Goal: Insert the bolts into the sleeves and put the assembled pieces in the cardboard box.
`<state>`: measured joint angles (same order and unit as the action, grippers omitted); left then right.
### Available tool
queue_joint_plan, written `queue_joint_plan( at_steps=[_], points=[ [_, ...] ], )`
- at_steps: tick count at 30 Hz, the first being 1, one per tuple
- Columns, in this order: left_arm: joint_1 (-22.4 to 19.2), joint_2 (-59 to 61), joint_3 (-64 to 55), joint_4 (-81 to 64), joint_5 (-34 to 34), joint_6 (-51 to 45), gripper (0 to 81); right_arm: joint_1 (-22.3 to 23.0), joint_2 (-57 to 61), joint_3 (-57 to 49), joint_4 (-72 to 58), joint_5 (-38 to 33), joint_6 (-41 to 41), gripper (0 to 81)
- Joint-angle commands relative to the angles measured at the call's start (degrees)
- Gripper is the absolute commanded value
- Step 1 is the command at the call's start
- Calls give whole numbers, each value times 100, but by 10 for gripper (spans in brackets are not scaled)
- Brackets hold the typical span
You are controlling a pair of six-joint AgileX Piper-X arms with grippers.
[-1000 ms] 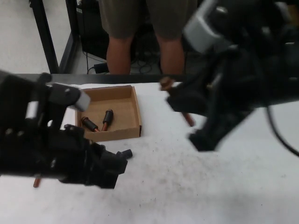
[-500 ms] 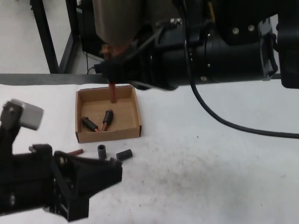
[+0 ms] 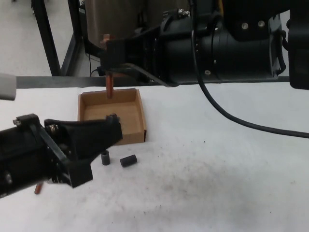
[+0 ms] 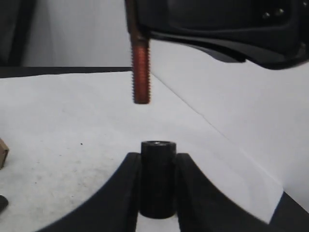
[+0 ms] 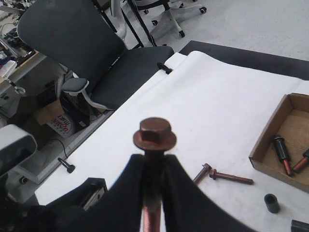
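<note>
High view, far left: a loose copper bolt (image 3: 37,188) lies on the white worktop (image 3: 217,183), partly hidden by the left arm. The left claw (image 3: 112,126) sits in front of the cardboard box (image 3: 137,116), clamped on a black sleeve (image 3: 112,117). In the left wrist view that sleeve stands upright between the two fingers (image 4: 126,183) with its open mouth upward. The threaded end of a copper bolt (image 4: 140,72) hangs above it, apart from it and not quite in line.

The right claw (image 5: 153,166) grips this bolt by the shank, just under the hex flange head, so it hangs head up over the box's far wall. Beside the box's near wall, two spare sleeves (image 3: 105,157) (image 3: 128,160) rest on the worktop, one standing and one lying down.

In the right wrist view, two assembled pieces (image 5: 281,153) (image 5: 302,162) lie in the box. A pair of loose bolts (image 5: 231,178) (image 5: 203,173) lies on the worktop nearby, heads nearly touching. The right arm (image 3: 227,43) spans the upper right of the high view.
</note>
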<state>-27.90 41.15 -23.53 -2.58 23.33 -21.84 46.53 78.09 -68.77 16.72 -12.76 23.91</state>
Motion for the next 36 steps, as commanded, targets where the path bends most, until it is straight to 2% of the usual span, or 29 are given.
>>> queue_joint_plan(
  at_steps=[1, 6, 18, 23, 36],
  points=[
    [3, -67, -2, -111, -236, -26, 8, -12, -19, -39, -121, -45, 58, 0],
    [3, -67, -2, -111, -398, -86, 8, -12, -19, -39, -121, -45, 58, 0],
    [3, -67, -2, -111, -342, -225, 8, 86, -19, -39, -121, -45, 57, 0],
    [3, -67, -2, -187, -70, -225, 8, 86, -19, -39, -121, -45, 57, 0],
    [3, -67, -2, -286, -100, -225, 8, 83, -19, -39, -121, -45, 232, 0]
  ],
)
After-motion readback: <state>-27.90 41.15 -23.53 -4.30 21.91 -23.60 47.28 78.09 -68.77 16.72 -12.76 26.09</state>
